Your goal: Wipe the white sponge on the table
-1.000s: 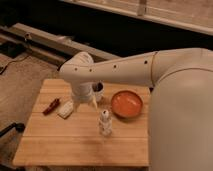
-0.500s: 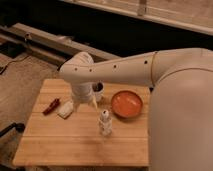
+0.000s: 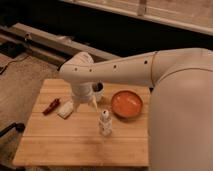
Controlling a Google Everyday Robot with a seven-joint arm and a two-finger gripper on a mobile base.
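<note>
- One arm [image 3: 125, 67] reaches in over the table [image 3: 75, 145] from the right side. The gripper [image 3: 84, 104] hangs under the wrist, well above the back part of the boards.
- Pincer reads wide: fingers spread, nothing between them that I can see.
- White sponge [image 3: 65, 110] lies flat on the table just beside the gripper, by one fingertip in the picture. Can't tell if they touch.
- Small red object [image 3: 51, 106] lies just past the sponge, toward the table edge.
- White cup [image 3: 98, 90] with a dark inside sits close behind the gripper, and the orange bowl [image 3: 126, 103] is further along that side.
- White bottle-like figure [image 3: 105, 122] stands upright nearer the middle of the table, in front of the gap between gripper and bowl.
- Step in hand, my guess: getting onto the sponge. The grasp is not made yet.
- To do it well, shift the gripper sideways toward the sponge until the block is centred between the fingers. Then come straight down and close across its short sides.
- Grip low enough that the sponge's underside sits flat on the wood. A tilted block would wipe with one edge only.
- Wipe toward the bare planks at the front with light, even pressure. The sponge looks soft and will likely squash if pressed hard.
- Watch the neighbours: the red object is on one side, the cup and bottle-like figure on the other. A wide stroke could knock the upright figure over.
</note>
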